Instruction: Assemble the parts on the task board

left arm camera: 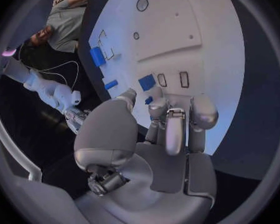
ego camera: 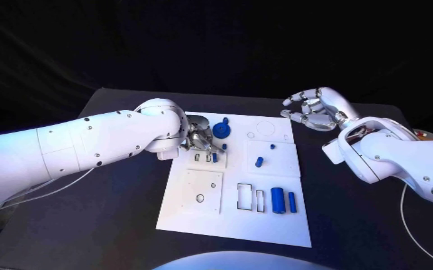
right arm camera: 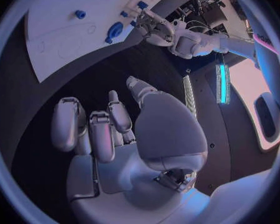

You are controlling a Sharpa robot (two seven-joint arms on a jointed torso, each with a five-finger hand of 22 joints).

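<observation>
My left hand [ego camera: 200, 137] was hovering over the far-left part of the task board [ego camera: 271, 220], fingers curled over a cluster of small blue parts; whether they had closed on a piece I could not tell, since the fingertips hid what lay under them. A round blue part [ego camera: 222, 127] sat just beside those fingers on the far side, and a small blue peg [ego camera: 259, 161] stood a little to the right. Near the board's near edge, the blue cylinder [ego camera: 278, 200] and a thinner blue bar [ego camera: 291, 201] lay side by side next to empty rectangular slots.

My right hand [ego camera: 313, 110] hung over the black surface [ego camera: 117, 220] off the board's far-right corner, fingers loosely bent and apart, holding nothing.

The risk, as I judged it, was in the crowding: pieces stood so close together below my left fingers that any reach down or twist there could knock the round part or a neighbour off its seat, or drag the light board sideways.

Open room lay to the right and near side of the board, and the dark surface all round it was free for a retreat.
</observation>
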